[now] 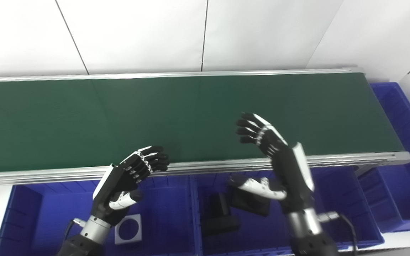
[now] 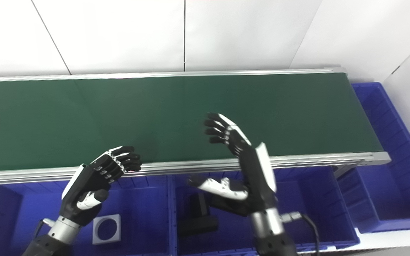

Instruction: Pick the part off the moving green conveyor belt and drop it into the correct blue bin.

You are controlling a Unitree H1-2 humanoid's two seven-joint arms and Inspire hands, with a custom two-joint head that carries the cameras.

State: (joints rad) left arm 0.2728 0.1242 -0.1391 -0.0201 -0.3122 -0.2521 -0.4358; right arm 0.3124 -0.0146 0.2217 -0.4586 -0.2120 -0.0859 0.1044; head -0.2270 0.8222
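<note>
While my right hand (image 1: 279, 160) hangs at centre-right of the frame, its fingers (image 1: 251, 129) are spread wide and reach up over the near edge of the green conveyor belt (image 1: 190, 113), holding nothing; the black-tipped white thumb (image 1: 258, 186) juts toward the left, well apart from the fingers. My left hand (image 1: 128, 177) sits at lower left, fingers half-curled and loosely apart, empty too, with the fingertips (image 1: 158, 160) just at the belt's near aluminium rail (image 1: 208, 166) (I cannot tell whether they touch it).

Below the right hand, in the middle blue bin (image 1: 258, 227), lie two black parts: one tilted block (image 1: 249, 204) directly under the thumb and partly hidden by it, and another dark block (image 1: 219, 215) just to its left. Under my left wrist, in the left blue bin (image 1: 166, 220), rests a white square part with a round hole (image 1: 128, 228). To the lower right stands another blue bin (image 1: 354, 202), and a larger one (image 1: 404, 142) runs along the right edge of the frame, past the belt's end.

The belt itself stretches across the middle of the frame, and I see no part on its green surface. Behind it, at the top, rises a white panelled wall (image 1: 137, 35).
</note>
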